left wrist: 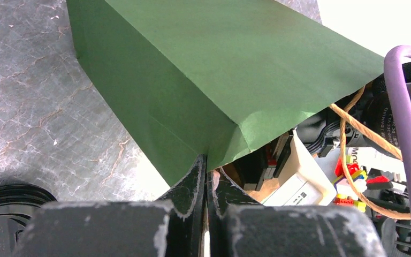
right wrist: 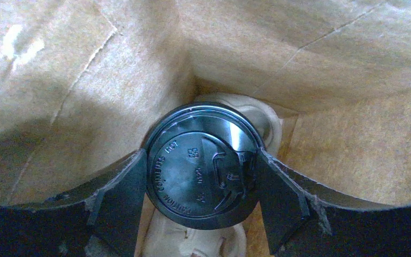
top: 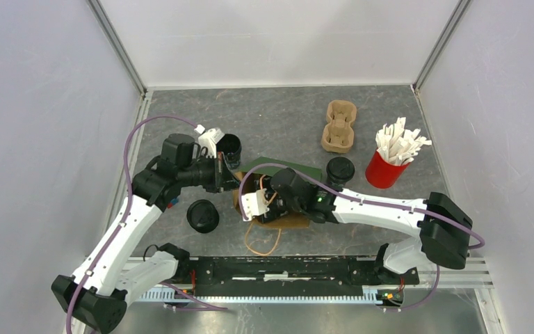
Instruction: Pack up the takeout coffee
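Left gripper [left wrist: 206, 179] pinched tight on green bag [left wrist: 219, 69]; right gripper [right wrist: 200, 155], wide, clasps coffee cup [right wrist: 192, 182].

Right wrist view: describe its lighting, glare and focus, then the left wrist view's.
Right wrist view: dim, warm light inside the paper bag; a bright glare streak on the coffee cup lid, whose embossed lettering is sharp; the bottom edge falls into shadow. Left wrist view: the bag's green outside evenly lit, top-right corner blown out white.
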Robot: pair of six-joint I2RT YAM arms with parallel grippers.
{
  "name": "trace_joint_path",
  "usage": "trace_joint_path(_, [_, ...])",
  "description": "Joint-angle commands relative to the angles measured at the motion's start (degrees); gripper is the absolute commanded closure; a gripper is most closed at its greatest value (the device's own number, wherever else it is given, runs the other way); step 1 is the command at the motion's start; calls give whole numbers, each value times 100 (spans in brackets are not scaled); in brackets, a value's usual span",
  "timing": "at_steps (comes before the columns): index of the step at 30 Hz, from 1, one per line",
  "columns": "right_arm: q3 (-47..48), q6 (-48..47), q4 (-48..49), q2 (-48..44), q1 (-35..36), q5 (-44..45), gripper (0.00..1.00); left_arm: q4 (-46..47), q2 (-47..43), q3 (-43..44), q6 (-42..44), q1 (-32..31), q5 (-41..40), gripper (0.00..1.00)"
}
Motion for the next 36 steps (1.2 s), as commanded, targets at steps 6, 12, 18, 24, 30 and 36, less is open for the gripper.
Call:
trace_joint_path(6, [35,-266,235,-344,-49,78,27,-117,48,291,-342,-3,33,94])
trace_joint_path(12, [-42,-251,357,-433,-47,104,27,-137,25,246,-362,-7,54,93])
trace_joint_path(18, [-76,-246,492,-312,-47,450,27,-88,-42,183,-389,-3,137,93])
trace_joint_path(24, [-130,-396,549,-256,-47,672,27,-14,-119,62,-401,-3,243,94])
trace_joint_path(30, [-62,-427,502,-159,-47,616,26,121,-129,-10,-489,-4,339,93])
trace_joint_path(36, [-16,-440,542,-103,-48,242,27,162,-166,-141,-526,-6,367,93])
